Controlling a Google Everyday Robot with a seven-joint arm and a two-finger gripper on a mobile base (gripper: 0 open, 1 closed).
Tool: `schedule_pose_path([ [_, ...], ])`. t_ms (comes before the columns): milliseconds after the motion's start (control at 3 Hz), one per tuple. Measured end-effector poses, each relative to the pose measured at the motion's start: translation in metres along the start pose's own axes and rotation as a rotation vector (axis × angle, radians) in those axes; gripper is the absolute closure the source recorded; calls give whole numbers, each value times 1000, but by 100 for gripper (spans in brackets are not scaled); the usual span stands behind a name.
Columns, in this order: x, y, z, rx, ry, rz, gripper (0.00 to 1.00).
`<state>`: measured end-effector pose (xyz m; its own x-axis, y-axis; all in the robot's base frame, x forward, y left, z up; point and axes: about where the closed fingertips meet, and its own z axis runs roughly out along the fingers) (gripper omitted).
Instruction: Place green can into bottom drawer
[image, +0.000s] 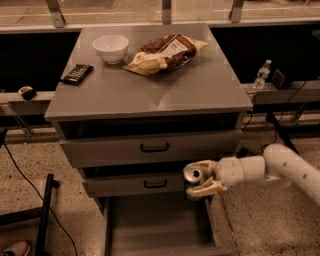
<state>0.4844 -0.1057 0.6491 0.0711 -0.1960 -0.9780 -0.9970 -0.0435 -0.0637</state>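
My gripper (199, 178) is shut on the green can (192, 174), held on its side with its shiny silver top facing the camera. It hangs in front of the middle drawer's right end, just above the right rear part of the open bottom drawer (155, 227). The bottom drawer is pulled out, a plain grey box with a bare floor and side walls. My white arm (270, 167) reaches in from the right.
The cabinet top (150, 87) holds a white bowl (110, 48), a chip bag (162, 52) and a dark bar (76, 73). Two upper drawers with black handles (154, 148) sit slightly open. A water bottle (261, 74) stands on the ledge at right.
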Motion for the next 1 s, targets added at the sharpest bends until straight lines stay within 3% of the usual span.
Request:
schedule_pose_path([
  [333, 9, 1, 5, -1, -9, 17, 100],
  [667, 25, -15, -2, 15, -65, -9, 100],
  [1000, 94, -19, -4, 39, -164, -16, 100],
])
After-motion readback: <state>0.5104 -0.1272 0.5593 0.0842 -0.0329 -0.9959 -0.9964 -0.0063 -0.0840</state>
